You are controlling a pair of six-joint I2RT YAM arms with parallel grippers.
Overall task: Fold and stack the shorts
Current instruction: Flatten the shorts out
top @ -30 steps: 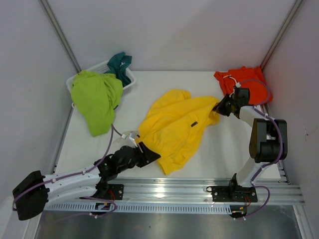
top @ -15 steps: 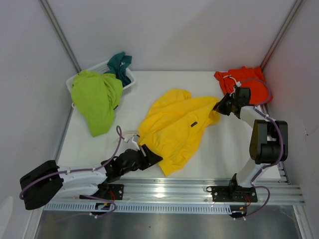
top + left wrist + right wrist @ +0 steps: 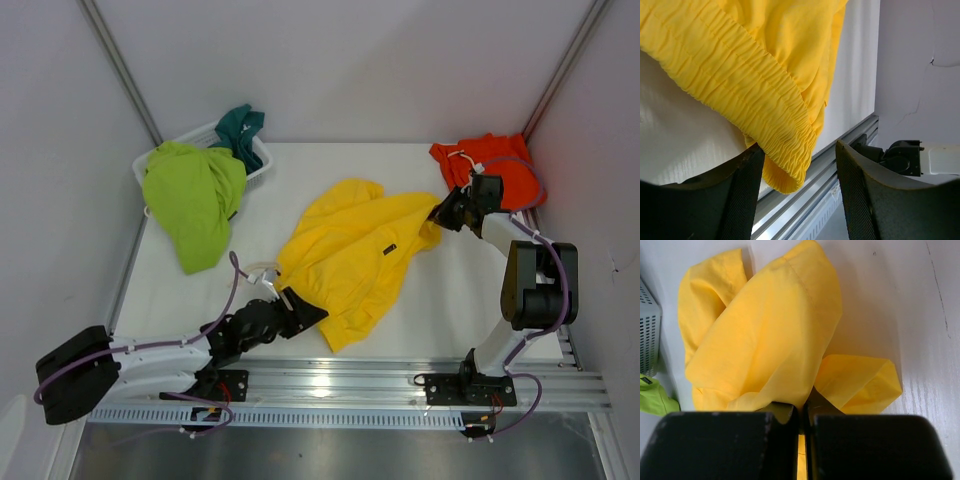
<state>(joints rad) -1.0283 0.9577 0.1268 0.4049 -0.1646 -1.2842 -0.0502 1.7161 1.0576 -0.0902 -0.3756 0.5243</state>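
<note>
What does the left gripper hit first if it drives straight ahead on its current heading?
The yellow shorts. Their elastic waistband hangs between the open jaws of the left gripper, so it would meet that fabric almost at once. How far the cloth sits in front of the palm is unclear.

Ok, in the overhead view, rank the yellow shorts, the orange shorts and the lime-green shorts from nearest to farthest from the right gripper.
1. Yellow shorts: mid-table, one corner pinched by the right gripper itself.
2. Orange shorts: just behind the gripper, in the far right corner.
3. Lime-green shorts: across the table, on the far left side.
</note>
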